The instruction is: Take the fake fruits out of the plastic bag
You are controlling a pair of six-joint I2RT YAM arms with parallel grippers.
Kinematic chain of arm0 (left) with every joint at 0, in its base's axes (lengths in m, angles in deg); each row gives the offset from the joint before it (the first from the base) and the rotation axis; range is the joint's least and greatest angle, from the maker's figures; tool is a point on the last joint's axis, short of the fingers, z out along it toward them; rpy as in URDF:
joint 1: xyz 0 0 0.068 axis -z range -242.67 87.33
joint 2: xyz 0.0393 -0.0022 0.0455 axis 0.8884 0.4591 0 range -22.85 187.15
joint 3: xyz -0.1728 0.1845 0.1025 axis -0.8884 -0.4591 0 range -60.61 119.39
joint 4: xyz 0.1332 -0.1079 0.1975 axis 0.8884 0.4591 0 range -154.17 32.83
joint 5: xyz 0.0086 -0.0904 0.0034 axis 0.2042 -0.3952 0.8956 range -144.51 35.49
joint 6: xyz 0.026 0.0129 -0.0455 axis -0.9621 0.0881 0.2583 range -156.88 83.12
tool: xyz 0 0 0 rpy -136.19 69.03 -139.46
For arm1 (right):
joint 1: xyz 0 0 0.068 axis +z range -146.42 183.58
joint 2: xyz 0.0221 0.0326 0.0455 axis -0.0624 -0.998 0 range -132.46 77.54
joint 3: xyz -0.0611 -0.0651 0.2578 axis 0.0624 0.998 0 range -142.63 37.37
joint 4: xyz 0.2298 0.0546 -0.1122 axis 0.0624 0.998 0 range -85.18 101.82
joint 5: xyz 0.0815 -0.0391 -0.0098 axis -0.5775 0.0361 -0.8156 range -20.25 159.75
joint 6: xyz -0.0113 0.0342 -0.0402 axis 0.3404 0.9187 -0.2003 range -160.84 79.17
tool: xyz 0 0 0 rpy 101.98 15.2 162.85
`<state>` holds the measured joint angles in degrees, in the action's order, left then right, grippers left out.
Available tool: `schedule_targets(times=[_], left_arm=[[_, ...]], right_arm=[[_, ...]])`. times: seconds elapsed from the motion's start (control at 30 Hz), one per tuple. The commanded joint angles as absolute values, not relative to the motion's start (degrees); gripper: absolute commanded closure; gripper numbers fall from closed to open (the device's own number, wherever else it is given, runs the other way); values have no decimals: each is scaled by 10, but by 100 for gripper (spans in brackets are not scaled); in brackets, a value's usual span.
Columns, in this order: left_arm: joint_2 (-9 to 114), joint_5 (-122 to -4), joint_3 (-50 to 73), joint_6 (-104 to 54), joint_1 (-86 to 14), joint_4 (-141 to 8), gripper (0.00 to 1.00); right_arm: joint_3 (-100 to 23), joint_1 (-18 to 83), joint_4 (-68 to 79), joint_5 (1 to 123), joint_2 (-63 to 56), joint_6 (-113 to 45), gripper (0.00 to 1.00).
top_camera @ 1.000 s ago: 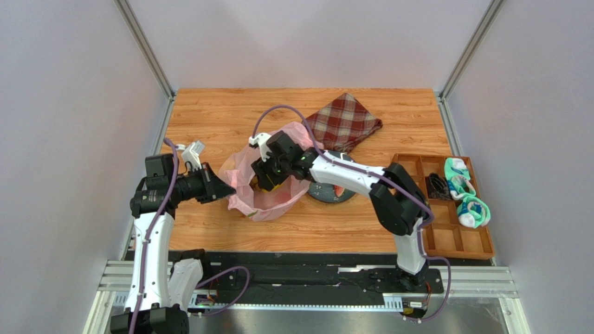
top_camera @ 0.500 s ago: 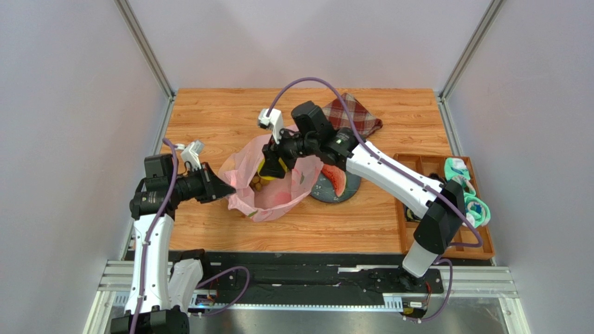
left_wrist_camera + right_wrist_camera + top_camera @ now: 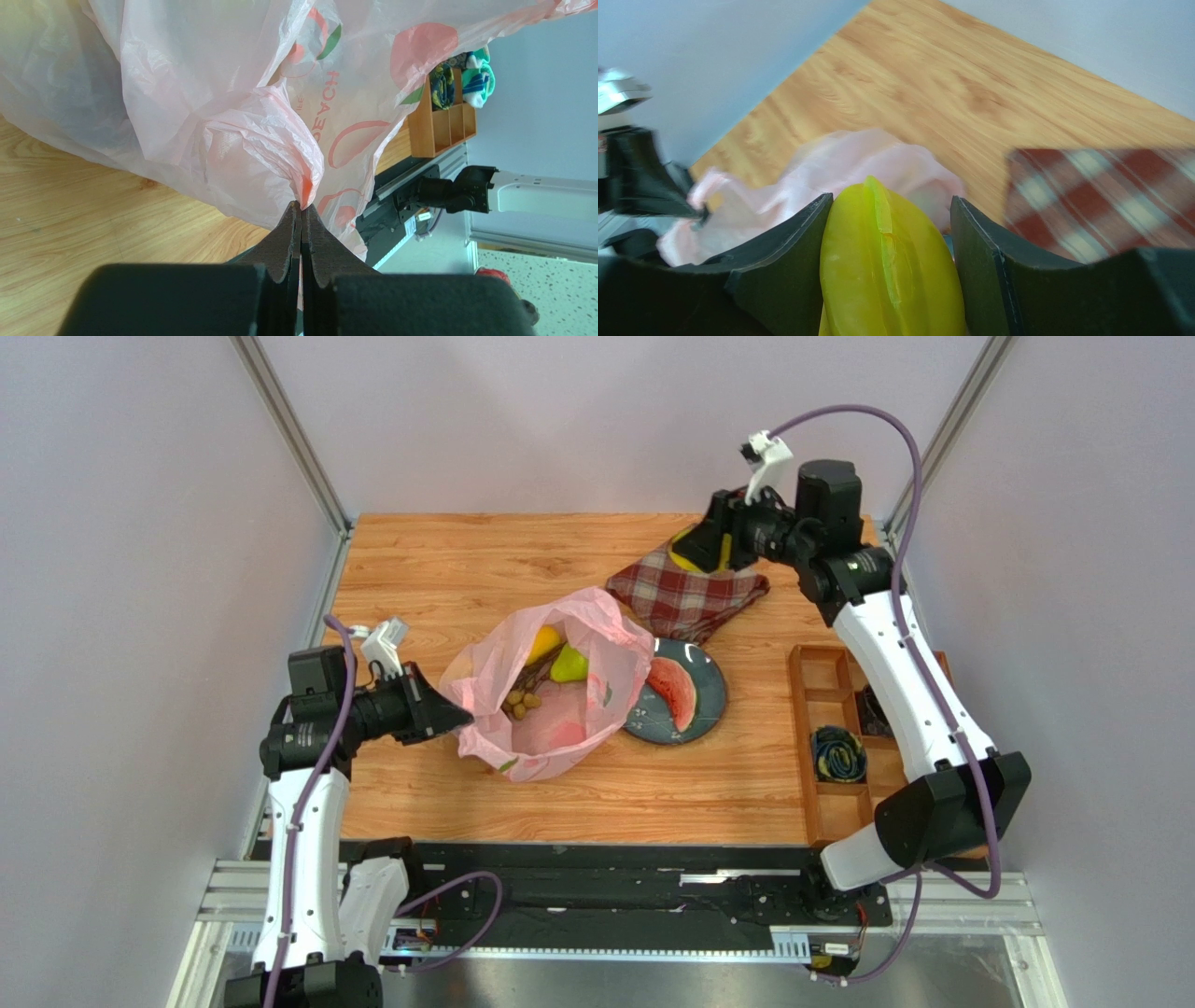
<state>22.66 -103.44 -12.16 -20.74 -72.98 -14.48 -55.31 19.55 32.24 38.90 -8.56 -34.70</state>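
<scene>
The pink plastic bag [image 3: 550, 717] lies open at mid-table. Inside it show a yellow fruit [image 3: 544, 644], a green fruit [image 3: 568, 667] and a brownish grape bunch [image 3: 522, 703]. My left gripper [image 3: 452, 717] is shut on the bag's left edge; the wrist view shows pinched film [image 3: 281, 140] at the gripper [image 3: 302, 207]. My right gripper [image 3: 699, 546] hangs high at the back, over the plaid cloth, shut on an elongated ribbed yellow fruit [image 3: 889, 273]. A pink-red slice [image 3: 675, 692] lies on the dark plate [image 3: 709, 703].
A red plaid cloth [image 3: 690, 591] lies at the back, right of centre. A wooden compartment tray [image 3: 842, 809] along the right edge holds rolled socks [image 3: 838, 752]. Metal frame posts rise at both back corners.
My right arm has lifted the yellow fruit out of the bag and swung it up and to the back right, over the plaid cloth. The left gripper has held still on the bag.
</scene>
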Motion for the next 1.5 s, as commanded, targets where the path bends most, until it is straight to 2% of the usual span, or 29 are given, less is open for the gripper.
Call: schedule_targets(times=[0.0,0.3,0.87,1.2,1.23,1.33,1.37,1.47], left_arm=[[218,-1037,-120,-200,-737,-170,100],[213,-1034,-120,-201,-742,-164,100],[210,-1028,-124,-201,-754,-162,100],[213,-1027,-126,-200,-757,-164,100],[213,-1027,-126,-199,-757,-164,100],[213,-1028,-127,-199,-758,-165,100],[214,-1028,-127,-199,-759,-165,100],[214,-1029,-126,-199,-758,-165,100]], right_arm=[[-439,156,330,419,-58,-344,100],[-308,80,292,480,-101,-227,98],[-330,96,245,515,-233,-240,86],[-318,121,233,494,-248,-230,84],[-316,124,232,494,-248,-228,83],[-313,137,233,502,-250,-220,68],[-312,144,233,516,-249,-219,55],[-310,151,232,537,-250,-208,33]])
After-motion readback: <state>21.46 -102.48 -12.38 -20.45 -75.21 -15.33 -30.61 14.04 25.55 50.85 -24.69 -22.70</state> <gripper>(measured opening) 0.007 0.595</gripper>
